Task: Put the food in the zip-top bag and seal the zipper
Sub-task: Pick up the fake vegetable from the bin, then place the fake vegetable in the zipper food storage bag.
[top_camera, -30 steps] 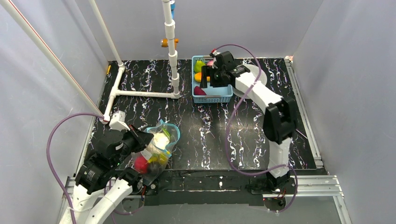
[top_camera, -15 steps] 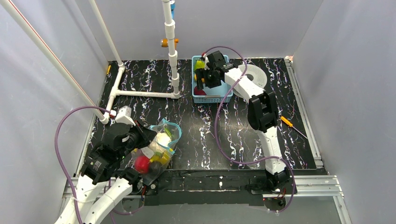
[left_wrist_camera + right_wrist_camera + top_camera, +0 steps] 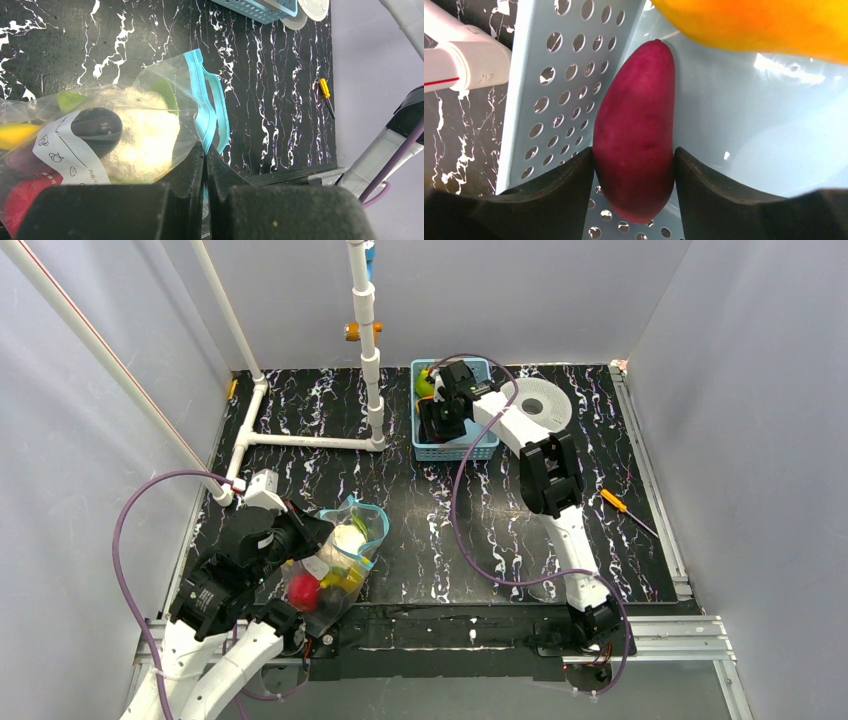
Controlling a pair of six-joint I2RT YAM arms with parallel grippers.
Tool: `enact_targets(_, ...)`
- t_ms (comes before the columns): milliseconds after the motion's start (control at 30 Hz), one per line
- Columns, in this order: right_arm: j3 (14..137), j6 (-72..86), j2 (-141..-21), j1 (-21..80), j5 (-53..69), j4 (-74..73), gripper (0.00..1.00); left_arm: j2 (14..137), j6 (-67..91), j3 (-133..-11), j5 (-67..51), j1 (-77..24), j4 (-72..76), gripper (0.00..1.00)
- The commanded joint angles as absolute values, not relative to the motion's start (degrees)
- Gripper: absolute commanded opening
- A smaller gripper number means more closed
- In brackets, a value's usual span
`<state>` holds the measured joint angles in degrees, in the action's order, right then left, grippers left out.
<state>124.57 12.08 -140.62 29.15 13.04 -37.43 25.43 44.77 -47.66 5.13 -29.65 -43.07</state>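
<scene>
The zip-top bag [image 3: 335,558] lies at the near left with its mouth open toward the basket. It holds a red apple [image 3: 302,590], a yellow banana [image 3: 345,578], a pale cauliflower [image 3: 142,140] and a dark eggplant [image 3: 97,127]. My left gripper [image 3: 205,148] is shut on the bag's pale-blue zipper [image 3: 200,95] at the near corner of the mouth. My right gripper [image 3: 634,157] reaches down into the light-blue basket [image 3: 549,75]. Its fingers [image 3: 569,190] press on both sides of a magenta-red toy vegetable [image 3: 636,125] by the basket wall.
An orange toy [image 3: 764,25] and a green one [image 3: 425,385] also lie in the basket [image 3: 480,448]. A white pipe frame [image 3: 300,440] stands at the back left. A white round disc [image 3: 548,405] lies right of the basket. A screwdriver [image 3: 618,505] lies at the right.
My right arm swung left and lowered its gripper into the basket onto the magenta-red toy vegetable. My left gripper shifted slightly, still holding the bag's rim.
</scene>
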Motion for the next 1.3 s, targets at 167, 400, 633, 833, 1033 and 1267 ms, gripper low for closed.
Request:
enact_targets(167,127.65,9.40,-133.04,29.27,7.45,-38.60,0.45,24.71,44.95,-48.93,5.28,-29.88,-42.94,0.00)
enact_targets(400,120.60,10.50,-118.58,29.27,5.31,-36.76,0.32,24.06,45.34,-48.72,5.19,-29.88,-42.26,0.00)
enact_targets(633,94.73,21.12,-101.81,29.99,21.35,-22.70,0.21,24.52,44.39,-48.59,4.94,-29.89,-41.20,0.00)
enact_targets(833,81.53,24.33,-92.13,38.06,24.63,-15.57,0.20,26.31,43.74,-48.42,4.74,-29.88,-37.26,0.00)
enact_targets(1033,78.28,23.65,-86.92,43.71,26.32,-15.91,0.20,33.22,42.14,-51.89,0.54,-29.87,-34.29,0.00)
enact_targets(1267,77.41,17.77,-85.69,49.90,24.05,-17.31,0.29,35.10,42.84,-51.15,-1.45,-29.88,-30.26,0.00)
